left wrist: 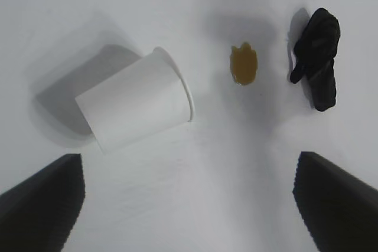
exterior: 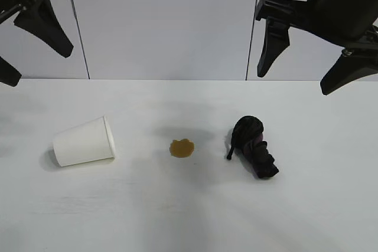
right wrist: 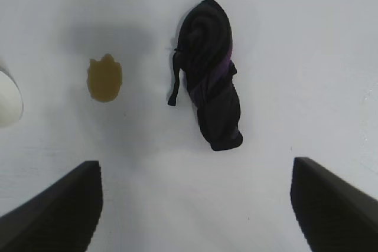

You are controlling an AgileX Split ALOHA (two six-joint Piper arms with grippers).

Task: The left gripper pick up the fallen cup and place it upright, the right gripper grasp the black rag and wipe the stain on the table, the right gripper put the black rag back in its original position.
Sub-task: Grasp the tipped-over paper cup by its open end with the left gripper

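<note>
White matte table (exterior: 177, 216) fills the near field, bare along the front edge; pale grey wall panels (exterior: 165, 22) with thin vertical seams close off the back.

Near to far in the exterior view: cup (exterior: 84, 142) lies on its side toward the left of the tabletop, mouth facing right toward the middle, base to the left, soft shadow under it; not upright. Stain (exterior: 182, 148) sits roughly mid-table, brownish-amber, lobed outline, clearly apart from the cup's rim. Black rag (exterior: 254, 146) lies bunched to the right of the stain, near it but not touching; faint purple folds, thin tail hanging off its left side toward the stain. So the row runs cup, stain, rag, left to right.

Left gripper (exterior: 28, 44) hangs high at the upper left, above and behind the cup, well clear of the table; fingers spread wide, nothing between them. Left wrist view confirms: both fingertips (left wrist: 44, 202) frame bare table, cup lying ahead of them untouched.

Right gripper (exterior: 304, 63) hangs at the upper right, above and behind the rag; claw released, fingers splayed, nothing held. Right wrist view: rag lies ahead between the two fingertips (right wrist: 56, 210) with no contact; stain beside it; edge of the cup just in view.
</note>
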